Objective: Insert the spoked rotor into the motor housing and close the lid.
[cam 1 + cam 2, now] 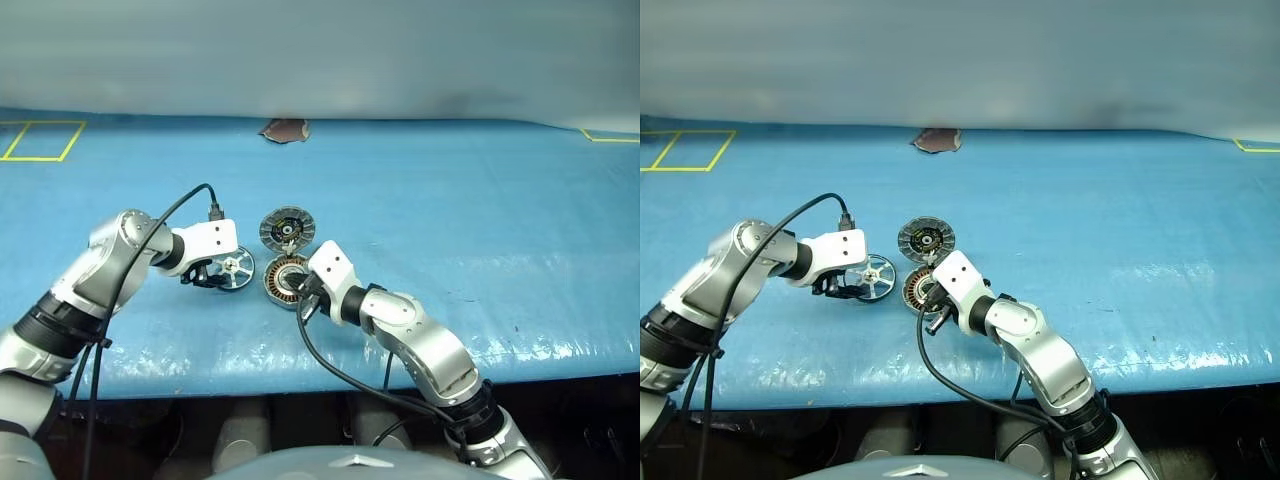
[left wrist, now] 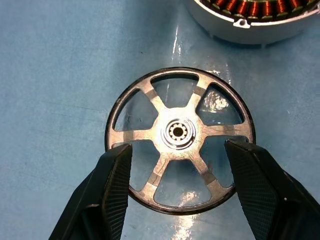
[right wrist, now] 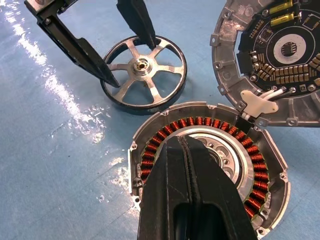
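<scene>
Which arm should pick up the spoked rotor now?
Left. The left gripper has open jaws on either side of the spoked rotor, which lies flat on the blue mat. The right gripper is shut over the motor housing.

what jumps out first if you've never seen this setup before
The spoked rotor lies flat on the blue table, with the open left gripper straddling its rim. Beside it sits the motor housing with its copper windings, the lid swung open, and the shut right gripper over its hub.
</scene>
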`<state>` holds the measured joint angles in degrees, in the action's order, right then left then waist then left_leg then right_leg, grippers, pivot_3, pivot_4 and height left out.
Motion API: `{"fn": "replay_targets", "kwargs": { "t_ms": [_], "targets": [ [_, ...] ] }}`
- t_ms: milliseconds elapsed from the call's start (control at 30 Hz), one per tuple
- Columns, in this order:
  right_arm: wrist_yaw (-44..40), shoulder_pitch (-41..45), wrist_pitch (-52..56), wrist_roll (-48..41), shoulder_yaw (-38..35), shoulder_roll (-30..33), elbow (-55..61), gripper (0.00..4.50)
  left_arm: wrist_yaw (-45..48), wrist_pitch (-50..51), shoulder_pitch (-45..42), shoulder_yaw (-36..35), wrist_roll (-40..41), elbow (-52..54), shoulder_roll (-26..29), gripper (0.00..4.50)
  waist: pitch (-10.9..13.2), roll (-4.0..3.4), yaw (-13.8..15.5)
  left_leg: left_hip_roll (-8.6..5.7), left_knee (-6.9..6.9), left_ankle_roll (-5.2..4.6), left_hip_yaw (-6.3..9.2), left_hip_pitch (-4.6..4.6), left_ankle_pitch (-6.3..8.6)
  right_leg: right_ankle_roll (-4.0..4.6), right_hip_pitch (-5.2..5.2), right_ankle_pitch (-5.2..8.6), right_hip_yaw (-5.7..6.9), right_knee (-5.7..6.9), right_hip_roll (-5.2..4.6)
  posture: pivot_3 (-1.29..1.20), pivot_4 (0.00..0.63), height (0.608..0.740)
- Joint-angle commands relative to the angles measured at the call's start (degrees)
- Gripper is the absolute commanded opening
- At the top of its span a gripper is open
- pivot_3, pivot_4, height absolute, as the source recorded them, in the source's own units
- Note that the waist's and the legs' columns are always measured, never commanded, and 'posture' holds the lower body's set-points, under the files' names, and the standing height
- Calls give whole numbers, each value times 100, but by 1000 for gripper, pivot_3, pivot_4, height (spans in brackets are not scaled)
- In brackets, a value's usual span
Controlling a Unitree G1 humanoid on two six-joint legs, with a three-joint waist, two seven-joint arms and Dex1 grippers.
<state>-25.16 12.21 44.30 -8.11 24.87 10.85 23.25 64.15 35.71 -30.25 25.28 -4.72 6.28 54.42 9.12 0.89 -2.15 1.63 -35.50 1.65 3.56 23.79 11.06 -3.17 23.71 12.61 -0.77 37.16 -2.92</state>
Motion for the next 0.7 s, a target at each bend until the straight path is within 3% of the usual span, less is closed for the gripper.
{"fn": "replay_targets", "kwargs": {
  "t_ms": [33,233,333,400,700],
  "targets": [
    [22,11,-8,-74,-29,-36,270,0,11,4,85,-120,-105,85,63,3217,0,0,2,0,-2,0,0,0,0,0,0,0,0,1,0,0,150,740],
    [41,9,1,-87,-29,-44,277,0,-4,-6,149,-114,-126,67,-41,3217,0,0,5,0,-12,0,0,-1,0,0,-3,0,0,10,0,0,150,740],
    [54,-3,-1,-86,-36,-38,278,0,-51,-22,134,-154,-125,8,-99,2612,0,0,2,0,-12,0,0,-2,0,0,-2,0,-1,12,0,0,150,740],
    [64,-9,0,-86,-33,-37,283,0,-57,-2,131,-157,-152,5,-107,1972,0,0,4,0,-12,0,1,-1,0,0,-1,0,-1,13,0,0,150,740],
    [97,-12,-38,-94,-95,-37,294,0,0,-138,265,-414,-7,122,-56,1972,0,0,0,0,-15,0,0,-2,0,0,-1,0,-1,17,0,0,150,740]
  ]
}}
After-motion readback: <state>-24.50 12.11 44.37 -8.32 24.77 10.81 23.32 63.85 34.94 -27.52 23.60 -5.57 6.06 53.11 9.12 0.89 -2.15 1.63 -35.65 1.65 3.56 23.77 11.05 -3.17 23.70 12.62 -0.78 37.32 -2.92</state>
